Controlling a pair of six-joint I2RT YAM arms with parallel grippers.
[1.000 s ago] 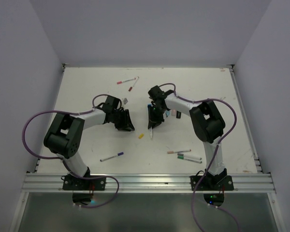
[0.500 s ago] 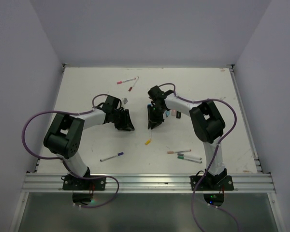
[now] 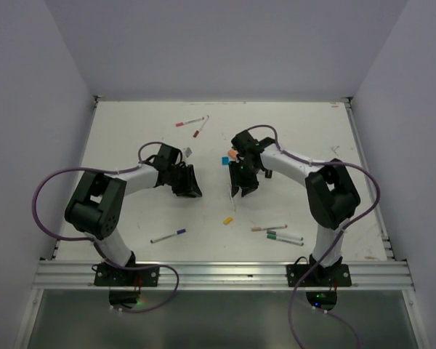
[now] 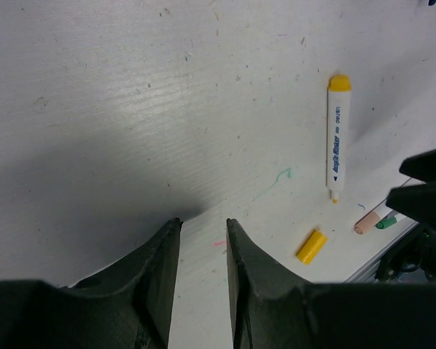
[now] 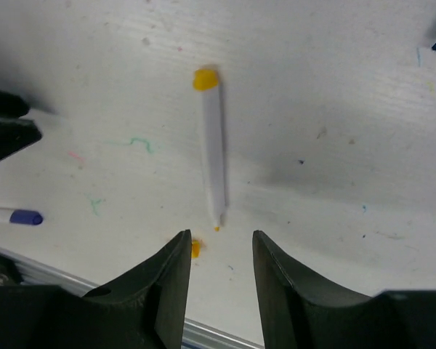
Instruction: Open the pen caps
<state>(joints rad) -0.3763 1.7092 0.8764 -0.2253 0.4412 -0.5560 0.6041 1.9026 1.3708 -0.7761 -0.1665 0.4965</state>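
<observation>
Yellow cap (image 4: pixel 311 246) off, loose on the counter (image 3: pixel 298 123).
I see my right hand (image 5: pixel 219 240) parted, empty, above the white pen (image 5: pixel 213 156); left hand (image 4: pixel 202 225) narrowly parted, empty.

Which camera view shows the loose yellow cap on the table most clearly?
The left wrist view: the whole yellow cap lies free on the table, near the pen tip. The right wrist view shows only a bit of it beside the right gripper; the top external view, a tiny yellow spot.
</observation>
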